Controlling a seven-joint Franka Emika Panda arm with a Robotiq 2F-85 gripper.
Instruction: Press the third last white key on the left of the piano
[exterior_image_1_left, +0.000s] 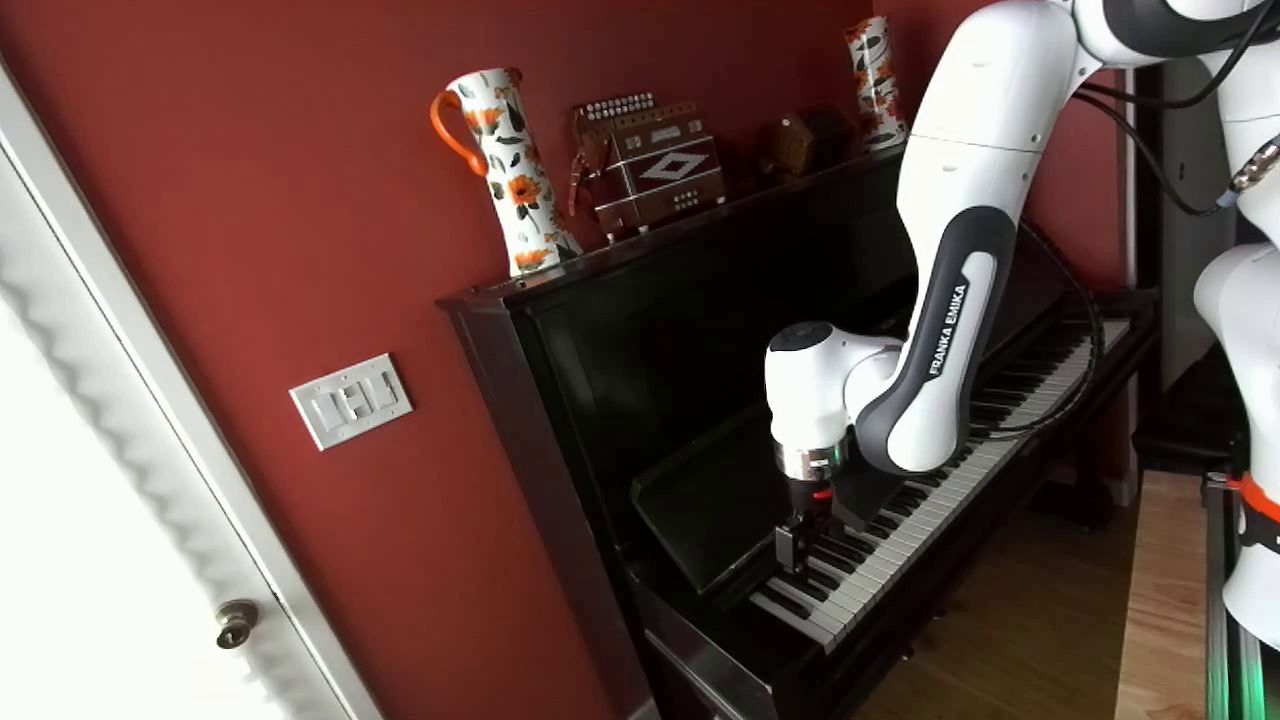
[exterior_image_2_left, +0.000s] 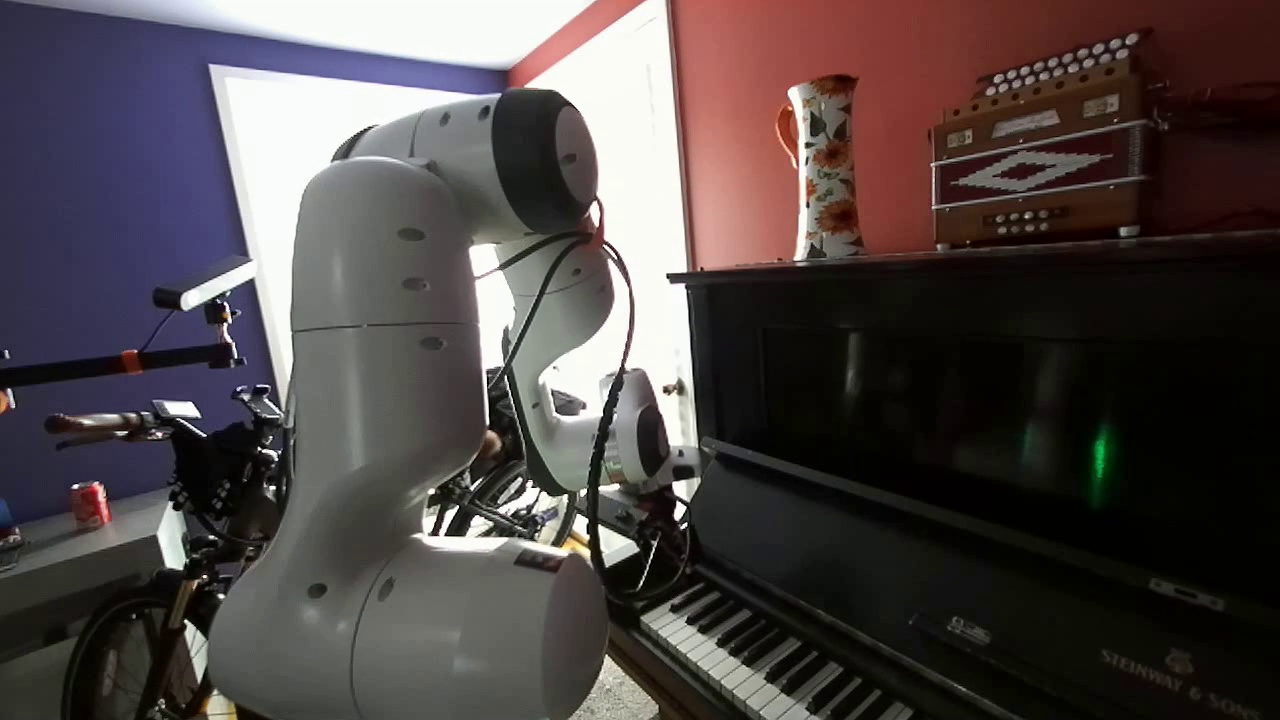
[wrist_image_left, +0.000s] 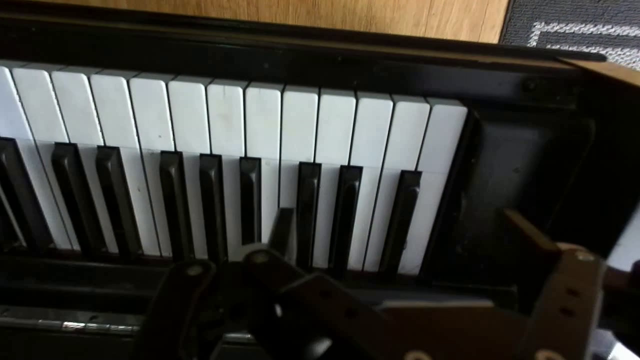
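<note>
The glossy black upright piano (exterior_image_1_left: 600, 370) stands against the red wall; it also shows in an exterior view (exterior_image_2_left: 950, 400). Its keyboard's left end is at the right side of the wrist view. The third last white key (wrist_image_left: 373, 127) lies there, two white keys in from the black end block (wrist_image_left: 515, 165). My gripper (wrist_image_left: 407, 227) is open and empty, its fingers wide apart. One finger is over white and black keys, the other over the end block. In an exterior view the gripper (exterior_image_1_left: 797, 550) points down above the back of the left-end keys, close to them.
The piano's upright front and sloped fallboard (exterior_image_1_left: 710, 500) stand right behind the gripper. A flowered jug (exterior_image_1_left: 515, 180), a brown accordion (exterior_image_1_left: 660, 165) and a vase (exterior_image_1_left: 877, 85) stand on the piano top. A cable loop (exterior_image_2_left: 600, 480) hangs from the arm near the keys.
</note>
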